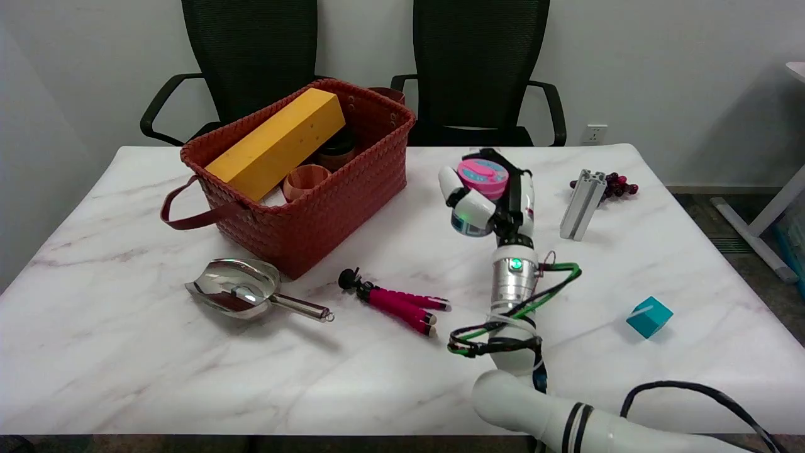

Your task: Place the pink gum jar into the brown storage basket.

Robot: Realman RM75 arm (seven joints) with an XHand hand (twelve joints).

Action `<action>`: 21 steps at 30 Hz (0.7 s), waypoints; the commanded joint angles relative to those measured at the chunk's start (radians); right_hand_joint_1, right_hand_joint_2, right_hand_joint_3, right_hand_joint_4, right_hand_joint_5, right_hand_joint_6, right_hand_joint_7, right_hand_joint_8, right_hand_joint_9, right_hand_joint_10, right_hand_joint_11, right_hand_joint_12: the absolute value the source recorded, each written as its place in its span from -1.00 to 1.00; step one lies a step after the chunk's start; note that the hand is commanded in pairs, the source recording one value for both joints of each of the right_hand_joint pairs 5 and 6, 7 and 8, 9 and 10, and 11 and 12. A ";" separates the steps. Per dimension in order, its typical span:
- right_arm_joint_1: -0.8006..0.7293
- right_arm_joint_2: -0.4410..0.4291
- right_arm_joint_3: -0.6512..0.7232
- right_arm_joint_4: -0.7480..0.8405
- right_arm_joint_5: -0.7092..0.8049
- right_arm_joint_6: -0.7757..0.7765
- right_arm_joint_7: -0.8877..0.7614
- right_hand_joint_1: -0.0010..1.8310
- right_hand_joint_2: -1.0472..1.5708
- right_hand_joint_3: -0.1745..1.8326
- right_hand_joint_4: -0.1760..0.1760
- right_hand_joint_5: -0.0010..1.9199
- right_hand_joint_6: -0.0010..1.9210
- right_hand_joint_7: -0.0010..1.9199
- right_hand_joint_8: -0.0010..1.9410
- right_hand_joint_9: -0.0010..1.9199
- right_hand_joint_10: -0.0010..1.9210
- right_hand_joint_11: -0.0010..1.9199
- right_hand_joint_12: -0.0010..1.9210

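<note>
Right of the basket [327,207], the right hand [487,201] stands over the bench [126,352], its fingers [468,211] wrapped around the jar [482,177].

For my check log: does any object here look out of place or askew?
The yellow block leans tilted in the brown basket, one end above the rim. The aluminium bar stands upright on its end.

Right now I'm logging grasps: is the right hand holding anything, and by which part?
Yes: the right hand grips the pink gum jar around its body, below the pink lid.
</note>
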 commanded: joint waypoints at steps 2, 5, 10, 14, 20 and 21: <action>0.186 0.002 0.038 0.013 -0.100 -0.179 -0.068 0.17 0.96 0.19 0.00 0.64 0.64 0.55 0.53 0.41 0.41 0.50 0.50; 0.226 0.000 0.043 0.015 -0.103 -0.214 -0.076 0.15 0.98 0.21 0.00 0.72 0.72 0.59 0.57 0.44 0.44 0.51 0.51; 0.305 0.003 0.047 0.007 -0.114 -0.319 -0.076 0.15 0.97 0.21 0.00 0.71 0.71 0.60 0.58 0.45 0.45 0.51 0.51; 0.368 -0.005 0.049 -0.028 -0.116 -0.394 -0.076 0.17 0.95 0.23 0.00 0.70 0.70 0.60 0.58 0.44 0.43 0.50 0.50; 0.462 -0.047 0.046 -0.144 -0.114 -0.477 -0.067 0.15 0.90 0.27 0.00 0.65 0.65 0.58 0.56 0.40 0.40 0.45 0.45; 0.480 -0.057 0.042 -0.167 -0.110 -0.489 -0.067 0.15 0.89 0.27 0.00 0.64 0.64 0.58 0.56 0.39 0.39 0.44 0.44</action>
